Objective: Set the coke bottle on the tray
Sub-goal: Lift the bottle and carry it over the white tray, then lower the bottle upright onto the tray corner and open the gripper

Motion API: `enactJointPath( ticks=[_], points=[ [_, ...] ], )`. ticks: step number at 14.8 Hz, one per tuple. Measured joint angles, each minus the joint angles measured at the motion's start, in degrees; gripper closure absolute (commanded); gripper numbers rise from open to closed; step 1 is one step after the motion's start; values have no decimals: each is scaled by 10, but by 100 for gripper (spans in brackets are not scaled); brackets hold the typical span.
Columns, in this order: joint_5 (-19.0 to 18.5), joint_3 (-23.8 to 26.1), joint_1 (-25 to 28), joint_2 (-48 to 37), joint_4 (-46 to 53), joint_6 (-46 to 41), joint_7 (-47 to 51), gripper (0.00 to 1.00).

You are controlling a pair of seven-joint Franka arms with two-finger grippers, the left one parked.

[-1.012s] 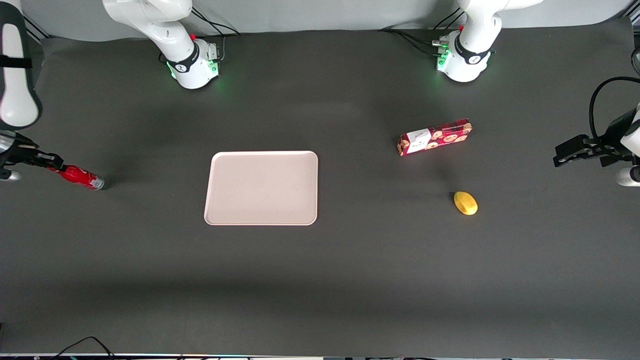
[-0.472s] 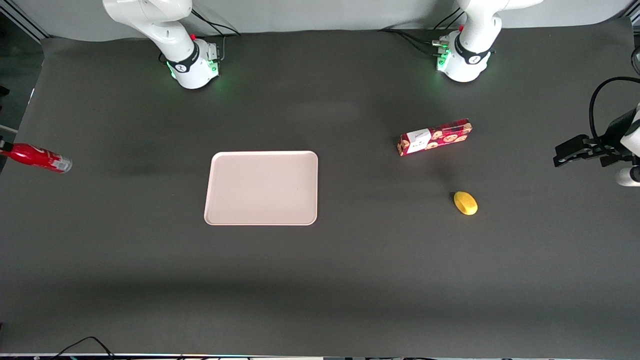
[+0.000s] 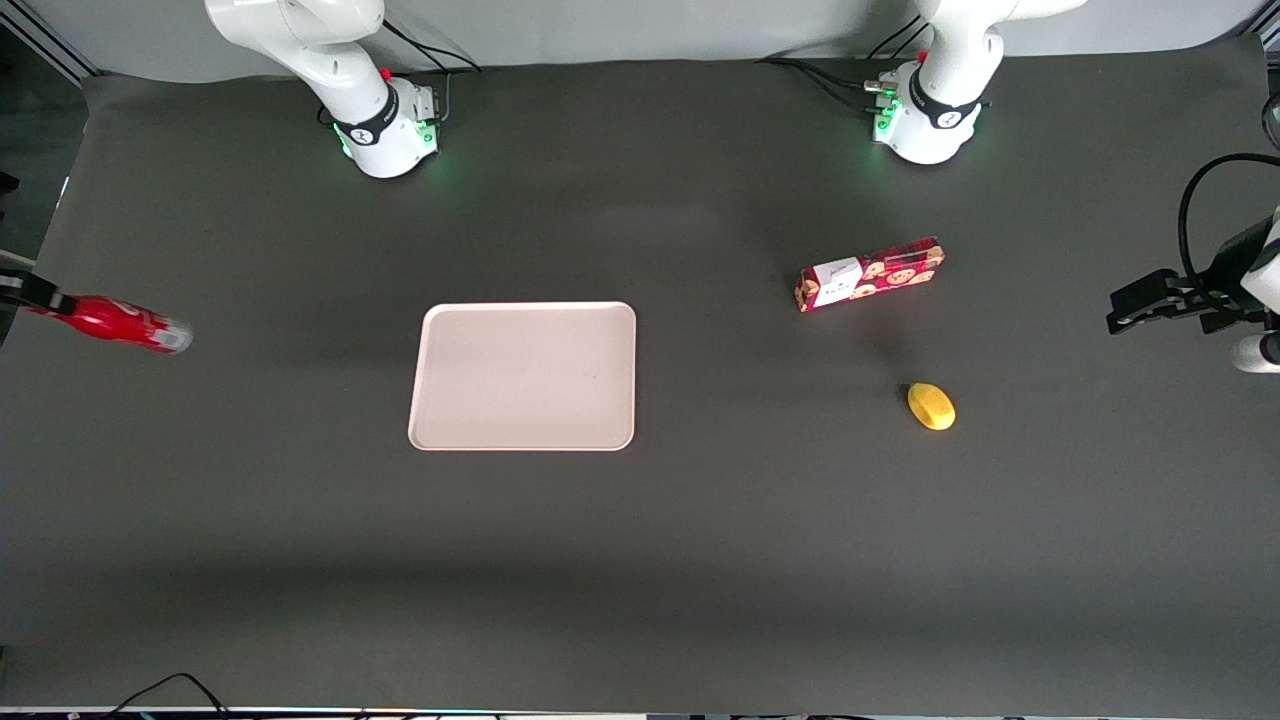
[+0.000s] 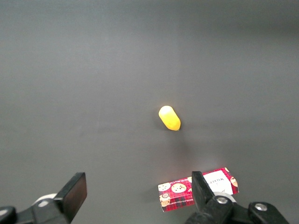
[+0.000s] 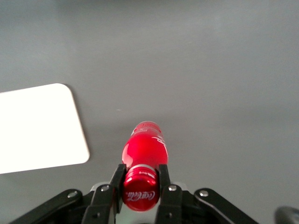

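The coke bottle (image 3: pixel 118 324) is a small glossy red bottle with a silvery base, held in the air near the working arm's end of the table. My gripper (image 3: pixel 42 298) is shut on its red cap and neck, at the edge of the front view. In the right wrist view the gripper (image 5: pixel 140 179) clamps the cap, and the bottle (image 5: pixel 144 148) points away from the camera, base toward the table. The pale pinkish-beige tray (image 3: pixel 523 376) lies flat mid-table, apart from the bottle toward the parked arm. Two corners of the tray (image 5: pixel 42 126) show in the right wrist view.
A red cookie box (image 3: pixel 870 274) and a yellow lemon-like object (image 3: pixel 931 406) lie toward the parked arm's end; both show in the left wrist view, box (image 4: pixel 196 190) and yellow object (image 4: pixel 169 118). The dark mat (image 3: pixel 640 560) covers the table.
The gripper with the bottle swung outward toward the table's end, almost out of view, and has now come back a little toward the tray. The tray, box and yellow object have not moved.
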Motion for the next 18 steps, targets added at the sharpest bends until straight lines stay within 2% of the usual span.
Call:
enactJointPath(
  ticks=[5,10,12,14,18],
  points=[
    [32,135,5,1,-22,47,236,100],
    [34,270,7,12,-125,209,451,100],
    [34,294,11,20,-171,271,482,100],
    [33,297,14,24,-217,317,486,100],
    [5,297,13,27,-275,349,486,100]
  ],
)
